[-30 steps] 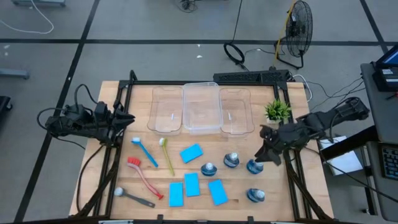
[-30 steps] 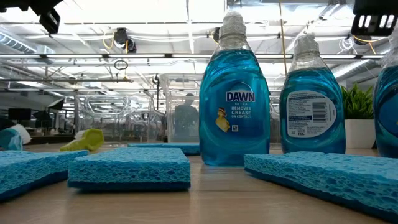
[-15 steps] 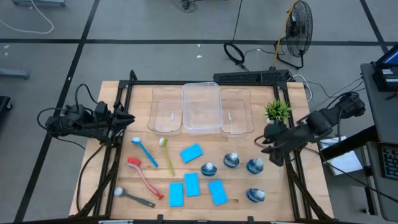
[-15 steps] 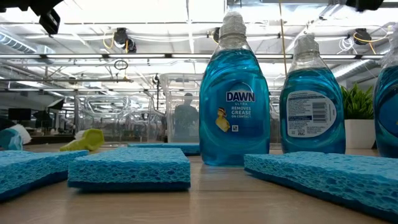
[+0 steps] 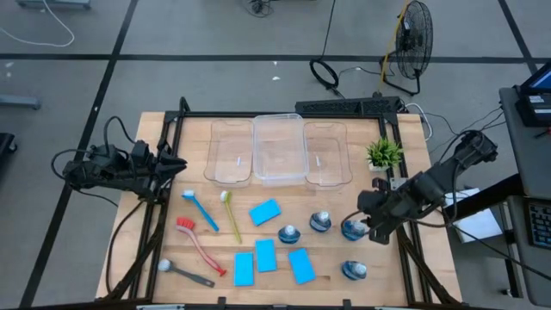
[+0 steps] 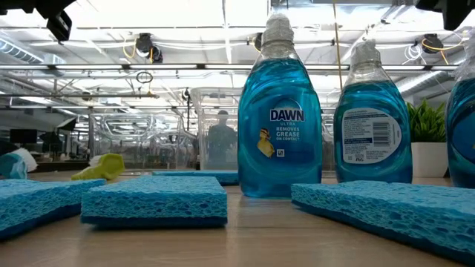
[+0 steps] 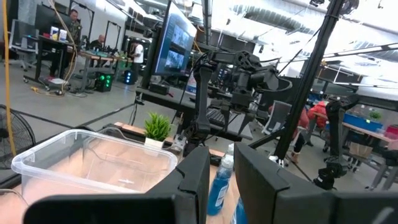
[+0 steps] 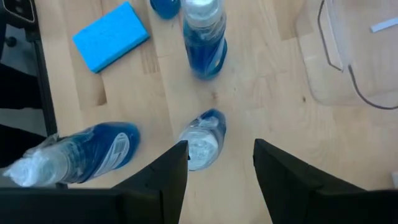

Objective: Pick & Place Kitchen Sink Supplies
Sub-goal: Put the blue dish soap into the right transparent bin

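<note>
Four blue-liquid bottles stand on their bases on the table's right half. Several blue sponges lie flat mid-table. The blue, yellow-green, red and grey-black brushes lie to their left. My right gripper is open above the third bottle, whose pale cap sits between the fingers, apart from both. My left gripper waits at the table's left edge, its fingers a narrow gap apart.
Three clear plastic bins stand along the far edge, and a small potted plant is to their right. In the low view, bottles rise behind sponges. People show in the room behind.
My right arm has turned its gripper, keeping it roughly over the third bottle. Everything on the table has stayed put.
</note>
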`<control>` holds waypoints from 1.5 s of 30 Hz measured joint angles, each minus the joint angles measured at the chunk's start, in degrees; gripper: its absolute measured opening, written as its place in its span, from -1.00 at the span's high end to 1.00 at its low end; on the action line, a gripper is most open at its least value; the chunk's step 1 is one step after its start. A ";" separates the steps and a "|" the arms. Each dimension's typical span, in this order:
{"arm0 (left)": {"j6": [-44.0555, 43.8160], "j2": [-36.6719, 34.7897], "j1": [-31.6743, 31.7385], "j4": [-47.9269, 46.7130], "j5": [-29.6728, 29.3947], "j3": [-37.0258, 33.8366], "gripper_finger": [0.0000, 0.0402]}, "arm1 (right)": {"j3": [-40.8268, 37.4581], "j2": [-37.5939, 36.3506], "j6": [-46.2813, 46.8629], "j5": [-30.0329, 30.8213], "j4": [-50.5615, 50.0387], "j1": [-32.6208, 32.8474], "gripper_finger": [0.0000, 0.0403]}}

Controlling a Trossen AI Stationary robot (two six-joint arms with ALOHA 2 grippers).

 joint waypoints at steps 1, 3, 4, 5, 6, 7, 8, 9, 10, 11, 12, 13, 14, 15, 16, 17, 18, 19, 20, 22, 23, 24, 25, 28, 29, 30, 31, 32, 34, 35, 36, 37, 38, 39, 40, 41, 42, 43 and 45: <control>0.27 0.00 -0.02 0.00 0.00 0.00 0.62 | 0.00 0.26 0.00 -0.01 0.00 0.26 0.16; 0.93 0.00 -0.01 0.00 -0.02 0.00 0.62 | 0.00 0.99 0.12 -0.01 0.04 0.94 0.16; 1.30 0.00 0.00 0.00 -0.02 0.00 0.62 | -0.03 1.34 0.17 -0.01 0.00 1.24 0.16; 1.49 0.00 -0.02 0.00 -0.02 0.00 0.62 | -0.17 1.71 0.18 -0.02 0.07 1.56 0.15; 1.58 0.00 -0.01 0.00 -0.01 0.00 0.62 | -0.62 1.96 0.45 -0.04 0.22 1.87 0.15; 1.66 0.00 -0.02 0.01 -0.02 0.00 0.62 | -1.39 2.14 1.04 -0.25 0.44 2.19 0.15; 1.68 0.00 -0.01 0.00 -0.02 0.00 0.62 | -2.45 2.20 1.84 -0.35 0.91 2.51 0.15; 1.68 0.00 -0.02 0.00 -0.02 0.00 0.62 | -3.55 2.20 2.74 -0.38 1.66 2.77 0.15; 1.68 0.00 0.00 0.00 -0.02 0.00 0.62 | -4.54 2.10 3.46 -0.35 2.77 2.99 0.16; 1.68 0.00 -0.02 0.00 -0.02 0.00 0.62 | -5.47 1.82 3.91 -0.37 4.01 3.24 0.16; 1.67 0.00 -0.01 0.00 -0.02 0.00 0.62 | -6.28 1.64 4.27 -0.37 5.21 3.51 0.16; 1.39 0.00 -0.02 0.00 -0.02 0.00 0.62 | -7.03 1.48 4.49 -0.33 6.18 3.74 0.16; 1.26 0.00 0.00 0.00 -0.02 0.00 0.62 | -7.73 1.27 4.64 -0.32 7.01 3.78 0.16; 1.02 0.00 -0.02 0.00 -0.02 0.00 0.62 | -8.33 1.09 4.74 -0.33 7.78 3.78 0.15; 1.02 0.00 -0.02 0.00 -0.02 0.00 0.62 | -8.88 0.92 5.02 -0.37 8.20 3.78 0.15; 1.02 0.00 -0.02 0.00 -0.02 0.00 0.62 | -9.39 0.87 5.36 -0.35 8.24 3.78 0.15; 1.00 0.00 0.00 0.00 -0.02 0.00 0.62 | -9.94 0.87 5.59 -0.33 8.22 3.78 0.15; 1.00 0.00 -0.01 0.00 -0.02 0.00 0.62 | -10.50 0.91 5.62 -0.33 8.37 3.78 0.15; 0.99 0.00 -0.01 0.00 -0.02 0.00 0.62 | -11.08 0.90 5.62 -0.33 8.94 3.78 0.16; 0.90 0.00 -0.02 0.01 -0.02 0.00 0.62 | -12.40 0.87 5.81 -0.35 10.71 3.78 0.16; 0.84 0.00 -0.01 0.00 -0.02 0.00 0.62 | -13.16 0.89 6.06 -0.37 11.65 3.78 0.17; 0.69 0.00 -0.01 0.01 -0.02 0.00 0.62 | -13.82 0.88 6.40 -0.39 12.60 3.78 0.17; 0.63 0.00 0.00 0.00 -0.02 0.00 0.62 | -14.38 0.79 6.55 -0.53 13.64 3.78 0.17; 0.63 0.00 -0.02 0.00 -0.02 0.00 0.62 | -15.94 0.65 6.56 -1.25 16.72 3.67 0.15; 0.64 0.00 -0.02 0.00 -0.02 0.00 0.62 | -16.28 0.65 6.53 -1.29 17.77 3.65 0.15; 0.71 0.00 -0.01 0.01 -0.02 0.00 0.62 | -16.58 0.65 6.49 -1.37 18.85 3.65 0.14; 0.70 0.00 -0.01 0.00 -0.02 0.00 0.62 | -16.78 0.69 6.45 -1.47 19.81 3.65 0.14; 0.70 0.00 -0.01 0.00 -0.02 0.00 0.62 | -16.89 0.74 6.37 -1.51 20.65 3.65 0.13; 0.70 0.00 -0.01 0.01 -0.02 0.00 0.62 | -16.90 0.79 6.28 -1.64 21.19 3.65 0.13; 0.70 0.00 -0.01 0.00 -0.02 0.00 0.62 | -16.92 0.78 6.30 -1.73 21.22 3.65 0.13; 0.71 0.00 -0.02 0.01 -0.02 0.00 0.62 | -16.94 0.78 6.27 -1.73 21.20 3.65 0.13; 0.72 0.00 -0.02 0.02 -0.02 0.00 0.62 | -16.94 0.78 6.18 -1.73 21.13 3.65 0.13; 0.72 0.00 -0.02 0.00 -0.02 0.00 0.62 | -16.94 0.78 5.95 -1.75 21.07 3.65 0.13; 0.72 0.00 -0.02 0.02 -0.02 0.00 0.62 | -16.94 0.78 5.67 -1.78 21.07 3.65 0.13; 0.72 0.00 0.00 0.00 -0.02 0.00 0.62 | -16.94 0.80 5.17 -1.81 21.07 3.65 0.13; 0.72 0.00 -0.02 0.02 -0.02 0.00 0.62 | -16.94 0.80 4.90 -1.84 21.07 3.65 0.13; 0.72 0.00 -0.01 0.01 -0.02 0.00 0.62 | -16.94 0.80 4.87 -1.82 21.04 3.65 0.13; 0.72 0.00 -0.02 0.00 -0.02 0.00 0.62 | -16.94 0.80 4.83 -1.80 21.02 3.65 0.13; 0.72 0.00 0.00 0.00 -0.02 0.00 0.62 | -16.95 0.80 4.74 -1.79 20.95 3.65 0.13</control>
